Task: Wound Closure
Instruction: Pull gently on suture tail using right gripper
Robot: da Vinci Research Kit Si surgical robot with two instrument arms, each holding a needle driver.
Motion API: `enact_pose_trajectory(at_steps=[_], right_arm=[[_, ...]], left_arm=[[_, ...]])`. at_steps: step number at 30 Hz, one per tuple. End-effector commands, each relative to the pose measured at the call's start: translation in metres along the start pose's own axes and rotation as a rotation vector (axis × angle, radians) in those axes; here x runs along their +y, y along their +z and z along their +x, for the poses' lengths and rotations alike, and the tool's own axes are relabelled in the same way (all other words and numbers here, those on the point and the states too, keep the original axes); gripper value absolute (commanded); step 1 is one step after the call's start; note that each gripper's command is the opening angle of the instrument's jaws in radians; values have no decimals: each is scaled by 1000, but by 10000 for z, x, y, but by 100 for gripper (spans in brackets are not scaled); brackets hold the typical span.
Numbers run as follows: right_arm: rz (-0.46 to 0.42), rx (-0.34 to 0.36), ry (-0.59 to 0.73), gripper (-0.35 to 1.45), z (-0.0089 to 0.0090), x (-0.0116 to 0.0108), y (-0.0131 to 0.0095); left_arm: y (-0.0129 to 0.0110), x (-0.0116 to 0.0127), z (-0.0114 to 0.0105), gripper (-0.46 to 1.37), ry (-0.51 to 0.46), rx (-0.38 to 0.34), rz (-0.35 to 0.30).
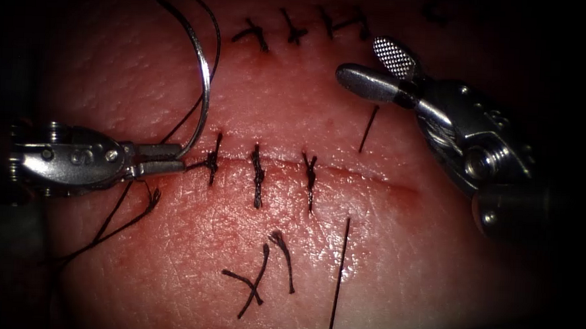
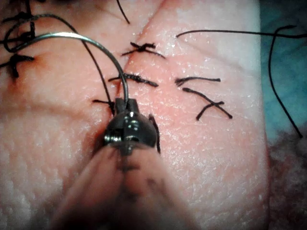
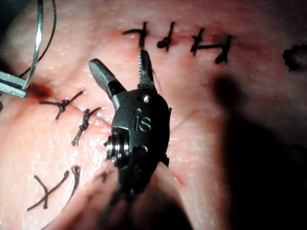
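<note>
Endoscope: my left claw (image 1: 169, 160) is clamped on the needle (image 1: 204, 81) at one end of its curve, at the left end of the cut (image 1: 365, 177). Needle arcs up clear of the tissue (image 1: 400, 268), not in it, thread (image 1: 116, 209) trailing from its far end. Three stitches (image 1: 258, 176) cross the cut. My right claw (image 1: 376, 66) hovers right of the stitches, jaws apart, holding nothing.

Left wrist: left claw (image 2: 125, 103) gripping needle (image 2: 91, 40) end, needle curving away above the tissue (image 2: 216, 158); cut thread ends (image 2: 206, 98) lie nearby.

Right wrist: right claw (image 3: 122, 69) spread, empty, above tissue (image 3: 192, 96). Needle (image 3: 37, 38) held by left claw (image 3: 12, 84).
</note>
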State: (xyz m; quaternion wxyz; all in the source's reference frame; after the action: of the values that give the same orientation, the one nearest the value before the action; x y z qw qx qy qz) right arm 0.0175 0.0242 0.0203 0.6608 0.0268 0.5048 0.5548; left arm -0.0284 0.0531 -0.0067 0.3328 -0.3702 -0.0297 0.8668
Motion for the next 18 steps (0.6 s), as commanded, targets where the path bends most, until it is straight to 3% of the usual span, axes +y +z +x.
enact_pose_trajectory(at_steps=[1, 11, 18], right_arm=[[2, 0, -1, 92, 0, 1, 0], [29, -7, -41, 94, -6, 5, -10], [30, -69, -82, 95, -27, 20, -15]], left_arm=[[0, 0, 0, -35, 0, 0, -7], [-2, 0, 1, -35, 5, 0, -9], [-3, 0, 1, -35, 4, -1, -12]])
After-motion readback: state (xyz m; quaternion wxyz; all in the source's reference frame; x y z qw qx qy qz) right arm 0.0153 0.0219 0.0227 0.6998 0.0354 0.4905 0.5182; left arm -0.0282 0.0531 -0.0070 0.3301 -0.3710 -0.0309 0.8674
